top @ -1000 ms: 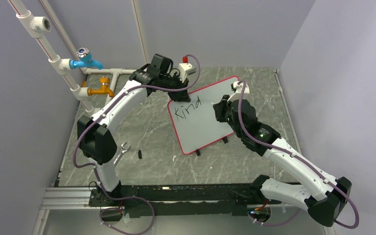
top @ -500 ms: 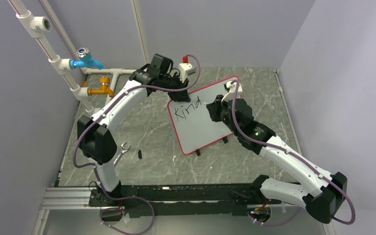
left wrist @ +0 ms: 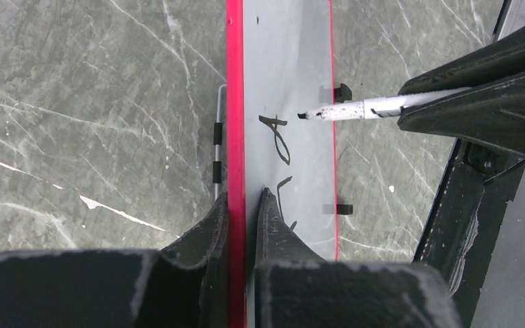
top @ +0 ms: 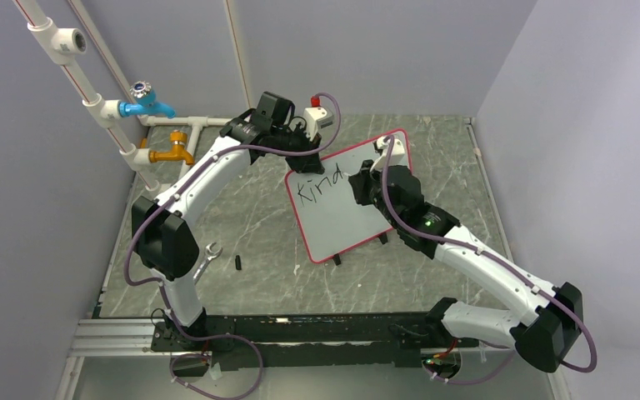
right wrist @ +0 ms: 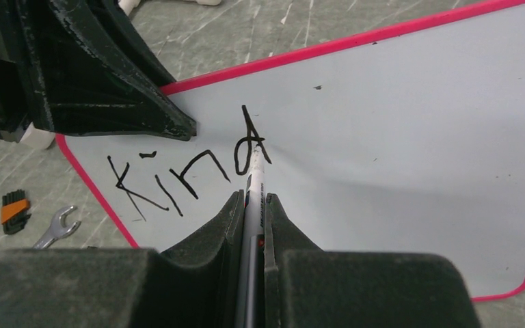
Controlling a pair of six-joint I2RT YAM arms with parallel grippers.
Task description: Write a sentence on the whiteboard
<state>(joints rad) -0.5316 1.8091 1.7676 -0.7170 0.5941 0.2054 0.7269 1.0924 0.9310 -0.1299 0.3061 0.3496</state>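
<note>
Pinching the whiteboard [top: 346, 208] by its far left red rim in the left jaws, closed narrow on that edge. Gripping a marker [right wrist: 253, 184] in the right jaws, closed tight round its barrel, with the tip at the white face by the last letter. Reading only "Kind" of the sentence [top: 321, 185], across the board's far left part.

From above alone: finding the board propped at a tilt on small black feet, mid-table [top: 258, 242] toward the far side. Also a wrench [top: 208, 257] and a small black piece [top: 239, 262] to the near left, well apart from the board. Also a blue tap [top: 146, 102] and a yellow tap [top: 171, 152] on white pipes at the far left. No telling from there whether the tip meets the board.

From the left wrist alone: looking along the board almost edge-on, down the red rim leading away from between the jaws. Catching a thin metal rod [left wrist: 217, 137] just beside that rim behind the board, and black clips [left wrist: 342, 91] on the opposite edge. Seeing only the "d" and part of the "n", with the tip close by the "d".

From the right wrist alone: reading all four letters plainly, with the tip at the foot of the "d". Making out orange on another black thing beside the wrench.
</note>
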